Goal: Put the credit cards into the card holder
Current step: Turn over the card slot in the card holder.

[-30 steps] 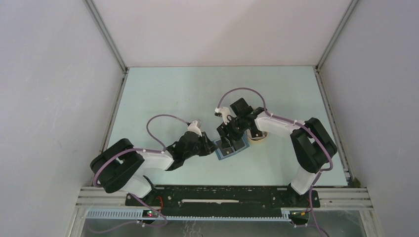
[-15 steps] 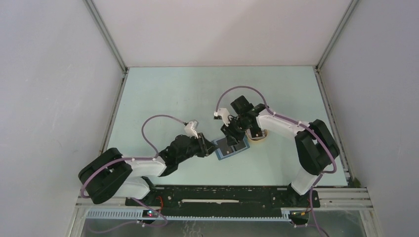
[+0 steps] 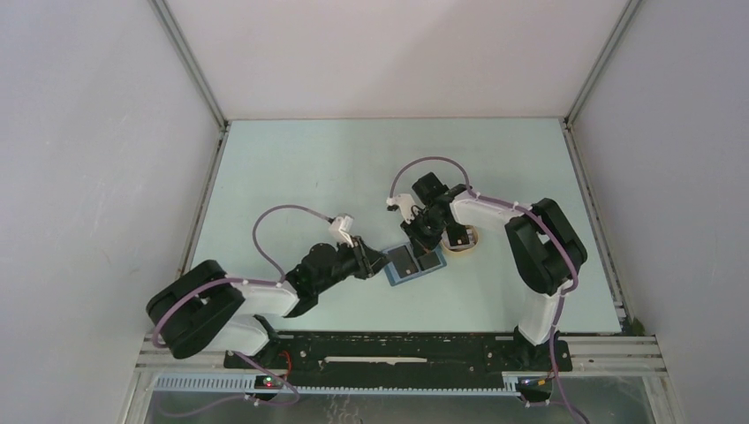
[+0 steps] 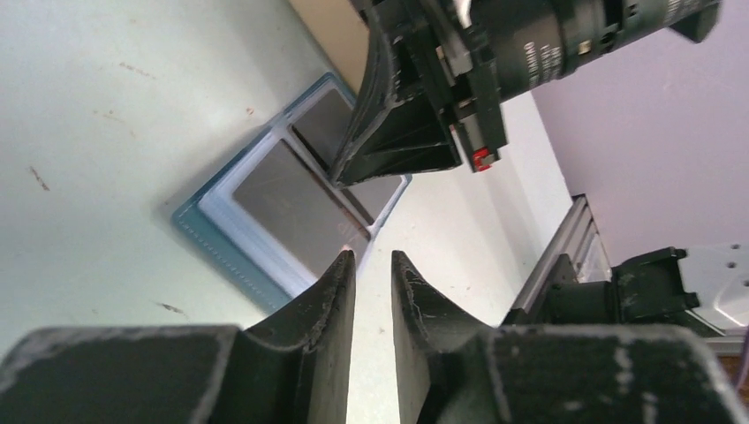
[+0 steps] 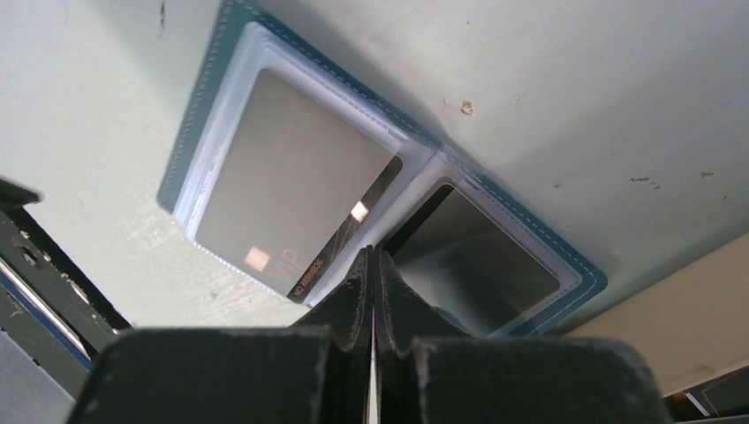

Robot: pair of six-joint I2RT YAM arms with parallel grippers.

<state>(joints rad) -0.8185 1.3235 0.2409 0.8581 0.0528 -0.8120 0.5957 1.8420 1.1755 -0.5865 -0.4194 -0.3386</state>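
The small square teal-blue folding card holder [image 5: 231, 97] is laid open and flat on the pale green table top [image 3: 309, 177], near the middle of the table and between the two arms. Two lighter blue pockets are shown side by side across its central fold. A grey rectangular credit card [image 5: 291, 185], printed with small lettering along a dark stripe, is seen on the pocket nearer the left arm, its striped edge turned towards the fold. Whether this card is fully tucked in cannot be told. A darker, near-black credit card [image 5: 468, 256] is seen within the other pocket.

The right arm's black two-finger gripper [image 5: 372, 265] is held tip-down over the fold, at the striped edge of the grey card. Its fingers are pressed tightly together, and nothing is seen clamped between them. Whether the tips rest on the holder cannot be made out.

The left arm's black two-finger gripper [image 4: 372, 265] is held raised above the holder's edge on the left arm's side. Its jaws are parted by only a narrow slit, and nothing is gripped between them. It is not in contact with the holder.

A beige oval tray [image 3: 464, 246] is placed just beside the holder, on the right arm's side, partly covered by that arm's wrist.
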